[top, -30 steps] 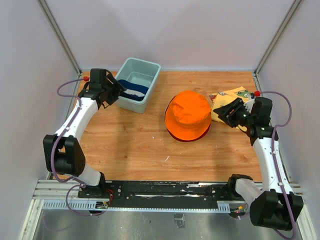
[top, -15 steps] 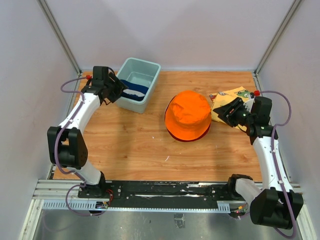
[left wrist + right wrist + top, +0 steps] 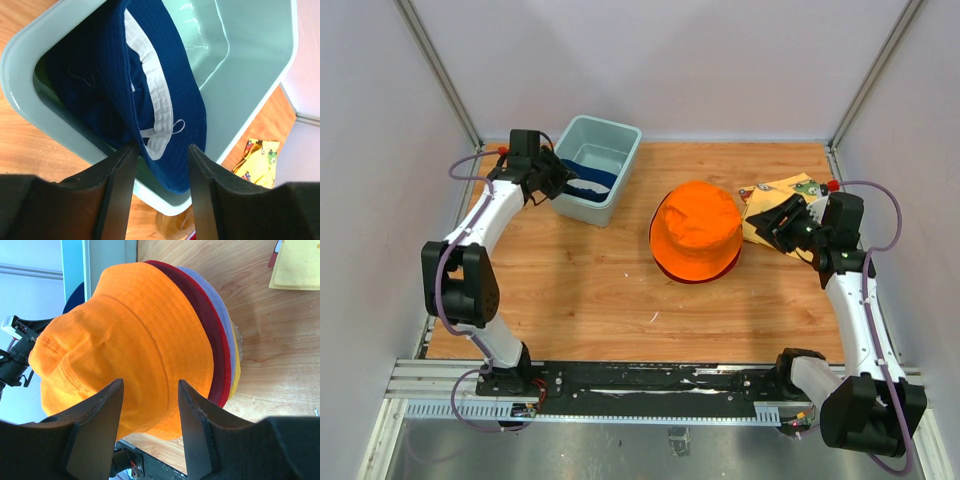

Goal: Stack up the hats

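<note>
While the navy hat [image 3: 90, 95] lies crumpled in the tub [image 3: 250, 75], I see my left gripper [image 3: 161, 150] with fingers spread astride its brim. The orange hat [image 3: 695, 228] sits mid-table [image 3: 580, 290] atop other hats [image 3: 220, 340]. My right gripper [image 3: 150, 383] hangs beside them, fingers apart, above the cloth [image 3: 790, 188].

No legible text, number, brand or sign is showing in any view. The yellow cloth [image 3: 782, 188] near the far right corner of the bench [image 3: 590, 290] is carrying printed pictures only, too small to read as lettering.
</note>
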{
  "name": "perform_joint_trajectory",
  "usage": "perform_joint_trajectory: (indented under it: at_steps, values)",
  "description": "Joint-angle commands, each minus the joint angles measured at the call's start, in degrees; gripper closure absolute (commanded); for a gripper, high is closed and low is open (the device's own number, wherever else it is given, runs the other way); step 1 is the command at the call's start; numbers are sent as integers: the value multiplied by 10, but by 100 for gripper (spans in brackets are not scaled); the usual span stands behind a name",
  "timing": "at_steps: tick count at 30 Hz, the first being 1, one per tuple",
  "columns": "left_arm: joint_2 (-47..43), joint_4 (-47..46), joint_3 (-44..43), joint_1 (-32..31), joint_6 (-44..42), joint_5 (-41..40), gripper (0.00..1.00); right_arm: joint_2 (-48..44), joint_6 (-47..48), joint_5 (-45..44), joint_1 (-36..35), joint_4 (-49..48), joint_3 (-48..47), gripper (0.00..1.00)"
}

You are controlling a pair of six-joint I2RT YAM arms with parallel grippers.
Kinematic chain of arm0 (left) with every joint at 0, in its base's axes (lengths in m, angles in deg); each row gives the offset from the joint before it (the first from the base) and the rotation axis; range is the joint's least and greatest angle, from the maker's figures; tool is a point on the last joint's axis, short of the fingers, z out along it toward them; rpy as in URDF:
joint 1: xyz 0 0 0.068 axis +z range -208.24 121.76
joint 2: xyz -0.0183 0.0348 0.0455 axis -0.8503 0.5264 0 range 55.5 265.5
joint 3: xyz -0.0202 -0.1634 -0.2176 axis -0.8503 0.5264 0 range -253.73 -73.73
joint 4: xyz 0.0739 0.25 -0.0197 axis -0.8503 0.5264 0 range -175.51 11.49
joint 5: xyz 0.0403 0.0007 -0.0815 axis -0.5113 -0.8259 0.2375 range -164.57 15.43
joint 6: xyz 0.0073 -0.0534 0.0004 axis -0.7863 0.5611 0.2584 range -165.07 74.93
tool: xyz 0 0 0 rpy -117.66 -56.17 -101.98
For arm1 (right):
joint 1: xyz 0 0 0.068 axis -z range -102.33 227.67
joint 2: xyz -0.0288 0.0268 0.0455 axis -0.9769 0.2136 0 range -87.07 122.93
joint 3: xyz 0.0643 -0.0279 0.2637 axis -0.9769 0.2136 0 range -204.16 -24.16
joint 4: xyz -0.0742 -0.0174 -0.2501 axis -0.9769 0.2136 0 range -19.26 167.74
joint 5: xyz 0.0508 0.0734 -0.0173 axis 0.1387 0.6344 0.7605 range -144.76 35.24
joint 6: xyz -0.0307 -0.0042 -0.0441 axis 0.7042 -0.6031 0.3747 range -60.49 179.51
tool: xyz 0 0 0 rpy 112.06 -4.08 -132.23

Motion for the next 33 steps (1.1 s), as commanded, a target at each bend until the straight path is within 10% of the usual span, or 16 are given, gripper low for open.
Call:
perform_joint_trajectory:
  at_steps: [1, 8, 23, 33]
  values:
    - [7, -19, -4, 4, -14, 25, 55, -4, -5, 9, 16, -8, -9, 51]
    - [15, -35, -5, 4, -21, 60, 99, -10, -7, 9, 16, -5, -13, 51]
    - [-54, -212, -96, 4, -4, 51, 99, -25, 1, -4, 15, 29, -35, 52]
    - [-84, -552, -66, 3, -45, 250, 99, -32, 21, -30, 15, 62, -79, 52]
